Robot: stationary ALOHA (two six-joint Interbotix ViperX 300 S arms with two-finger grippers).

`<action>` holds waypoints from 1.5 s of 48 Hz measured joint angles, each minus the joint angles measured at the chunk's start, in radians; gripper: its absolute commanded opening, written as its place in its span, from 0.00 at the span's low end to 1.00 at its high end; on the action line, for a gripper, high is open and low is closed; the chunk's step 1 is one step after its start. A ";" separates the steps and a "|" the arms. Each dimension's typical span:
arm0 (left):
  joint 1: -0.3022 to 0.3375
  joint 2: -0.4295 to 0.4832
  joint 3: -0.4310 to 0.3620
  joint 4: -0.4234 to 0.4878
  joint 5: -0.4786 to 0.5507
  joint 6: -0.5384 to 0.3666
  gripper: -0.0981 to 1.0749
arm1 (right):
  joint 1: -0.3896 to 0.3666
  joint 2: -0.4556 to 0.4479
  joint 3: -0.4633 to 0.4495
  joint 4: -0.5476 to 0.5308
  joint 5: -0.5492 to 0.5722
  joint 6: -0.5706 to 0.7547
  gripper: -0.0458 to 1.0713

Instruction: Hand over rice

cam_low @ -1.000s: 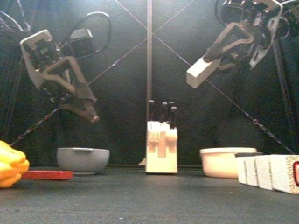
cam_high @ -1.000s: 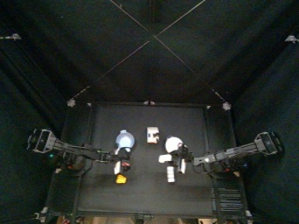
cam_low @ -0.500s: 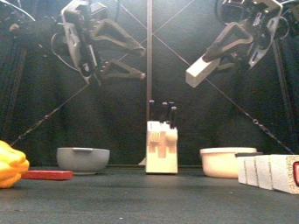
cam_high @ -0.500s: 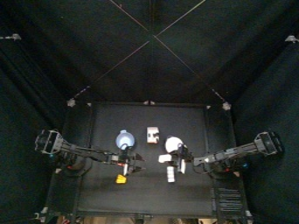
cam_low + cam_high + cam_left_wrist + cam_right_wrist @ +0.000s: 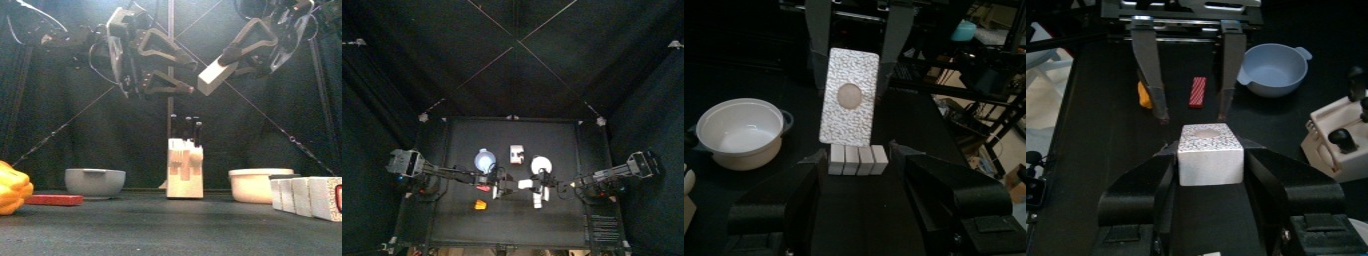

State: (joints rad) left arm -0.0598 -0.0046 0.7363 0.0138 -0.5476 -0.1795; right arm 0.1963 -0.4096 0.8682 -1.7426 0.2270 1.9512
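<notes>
The rice pack [image 5: 214, 75] is a white, bumpy, flat packet, held high above the table. My right gripper [image 5: 225, 66] is shut on one end of it; the right wrist view shows that end [image 5: 1211, 150] between the jaws. My left gripper [image 5: 163, 72] is open and faces the pack's free end, close to it. In the left wrist view the pack [image 5: 852, 95] hangs ahead of the open jaws, not between them. In the top view the pack [image 5: 525, 184] lies between my left gripper [image 5: 505, 184] and my right gripper [image 5: 539, 183].
On the table stand a grey bowl [image 5: 95, 182], a white knife block [image 5: 185, 165], a white bowl [image 5: 259, 184] and white boxes [image 5: 310, 195]. A yellow pepper [image 5: 12, 187] and a red item [image 5: 56, 199] lie at the front left.
My left gripper has risen from low on the left and swung right, up to the pack. My right gripper has shifted a little left with the pack.
</notes>
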 measured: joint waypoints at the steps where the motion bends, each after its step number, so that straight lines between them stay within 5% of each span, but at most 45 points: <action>1: 0.002 0.002 -0.002 0.003 -0.002 0.000 0.84 | 0.002 0.002 -0.002 -0.003 -0.002 0.000 0.52; 18: 0.006 0.038 -0.037 0.100 -0.026 0.000 0.84 | 0.003 0.017 -0.020 -0.012 -0.011 0.000 0.52; 41: 0.006 0.097 -0.087 0.107 -0.037 0.000 0.82 | 0.000 0.018 -0.020 -0.012 -0.011 0.000 0.52; 61: 0.009 0.098 -0.089 0.112 -0.037 0.002 0.57 | 0.000 0.029 -0.020 -0.020 -0.012 0.000 0.55; 72: 0.008 0.098 -0.086 0.110 -0.037 0.002 0.55 | 0.003 0.032 -0.025 -0.023 -0.009 0.002 0.72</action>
State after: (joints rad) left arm -0.0522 0.0936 0.6504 0.1243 -0.5844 -0.1779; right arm 0.1994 -0.3774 0.8437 -1.7656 0.2178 1.9528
